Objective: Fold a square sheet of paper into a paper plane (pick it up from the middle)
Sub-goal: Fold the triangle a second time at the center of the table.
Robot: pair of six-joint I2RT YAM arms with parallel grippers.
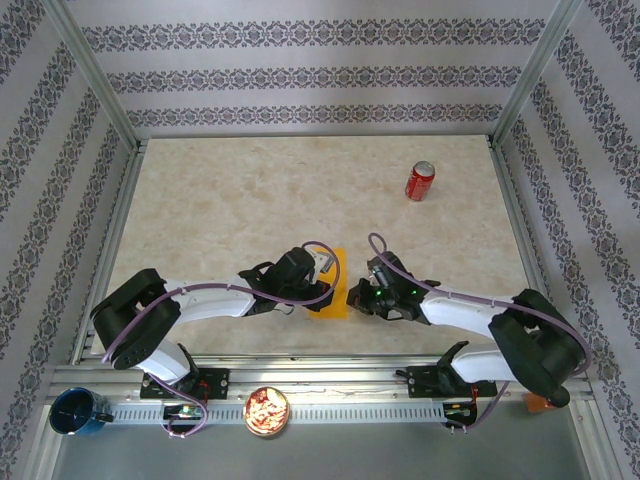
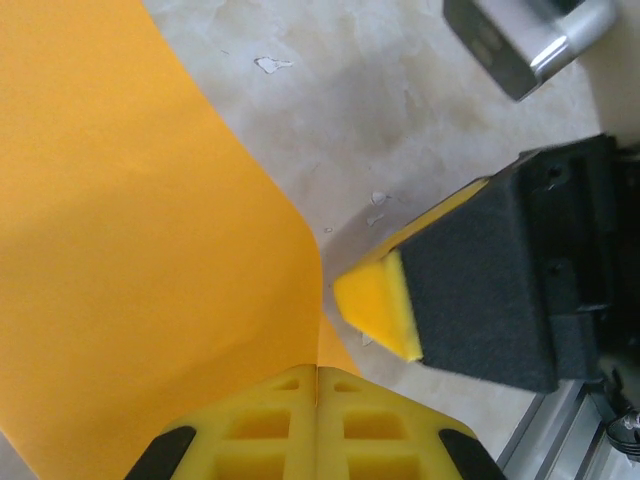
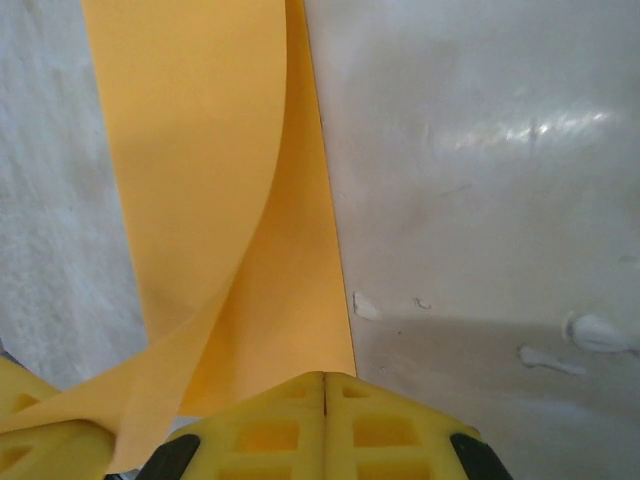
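Note:
The square sheet of paper lies near the table's front edge between my two grippers, partly folded over on itself. In the left wrist view the sheet curves up, and its edge runs into the closed seam of my left gripper. That gripper is shut on the lifted flap. In the right wrist view the lower layer lies flat and the flap bends away to the left. My right gripper is shut, its tips resting on the flat layer's near edge.
A red soda can stands upright at the back right of the beige table. On the front rail sit a blue cup and a small bowl. Patterned walls and metal posts surround the table.

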